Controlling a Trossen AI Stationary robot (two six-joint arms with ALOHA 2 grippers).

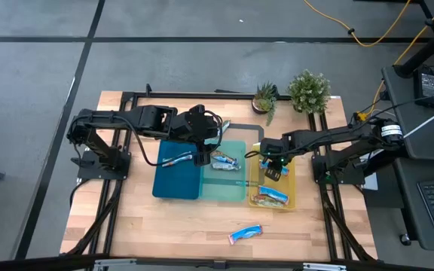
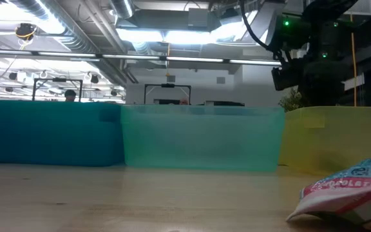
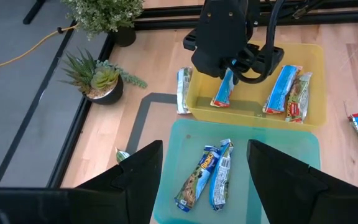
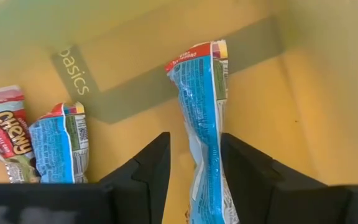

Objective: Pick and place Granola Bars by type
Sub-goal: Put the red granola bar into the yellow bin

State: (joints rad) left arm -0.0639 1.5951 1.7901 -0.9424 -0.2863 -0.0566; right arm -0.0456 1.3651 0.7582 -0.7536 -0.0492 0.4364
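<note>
three trays sit side by side on the counter (image 1: 126, 226): a blue tray (image 1: 173, 182), a teal tray (image 1: 228, 187) and a yellow tray (image 1: 289, 197). the right gripper (image 4: 194, 168) hangs over the yellow tray with a blue bar (image 4: 201, 124) lying flat beneath its fingers (image 4: 151, 165); the jaws stand slightly apart above the wrapper, not gripping it. two more bars (image 3: 288, 92) lie in the yellow tray just beside it. the left gripper (image 3: 204, 177), jaws open and empty, hovers over the teal tray, next to the yellow one, above two bars (image 3: 207, 174). one bar (image 1: 178, 159) lies in the blue tray. another bar (image 1: 246, 234) lies on the counter near the yellow tray.
</note>
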